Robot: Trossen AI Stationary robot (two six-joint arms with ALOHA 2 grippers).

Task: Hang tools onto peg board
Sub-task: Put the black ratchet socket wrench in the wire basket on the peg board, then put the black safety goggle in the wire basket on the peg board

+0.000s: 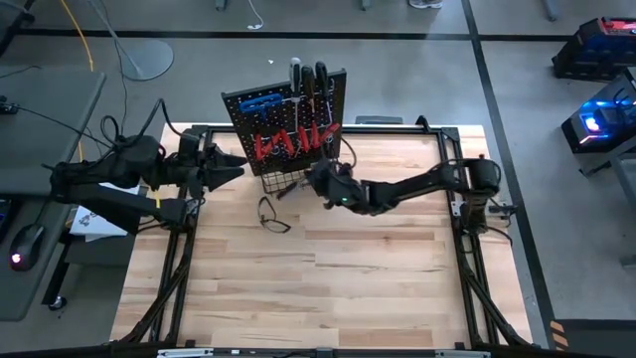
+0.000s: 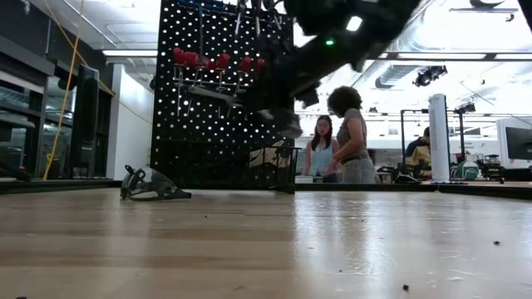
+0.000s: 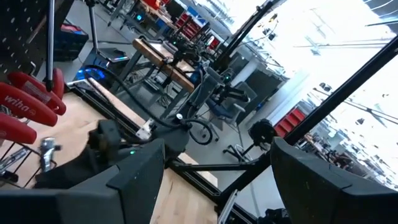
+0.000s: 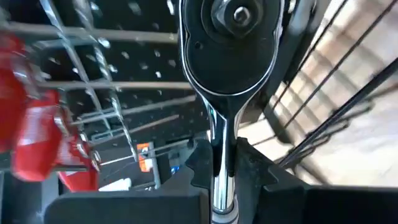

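The black peg board [image 1: 283,119] stands at the table's far middle. Red-handled screwdrivers [image 1: 293,142], a blue-handled T-key [image 1: 260,102] and black-handled tools [image 1: 308,75] hang on it, and a wire basket [image 2: 274,170] sits at its foot. My right gripper [image 1: 316,177] is just in front of the board's lower right part, shut on the chrome ratchet [image 4: 231,43]. The black-framed glasses [image 1: 273,216] lie flat on the table near the board's left corner. My left gripper [image 1: 237,164] stands open at the board's left side, touching nothing. My right gripper pinches the ratchet's chrome shaft [image 4: 221,146], just behind the round head, between its two fingers [image 4: 258,177]. The fingers lie along the handle. The head [image 4: 231,43] sticks out past the fingertips toward the board. The ratchet is lifted clear of the table.
Bare silver hooks [image 4: 109,81] stick out of the board beside the ratchet head, next to the red handles [image 4: 31,124]. The near half of the wooden table [image 1: 328,288] holds nothing. People [image 2: 345,137] stand in the room beyond the table.
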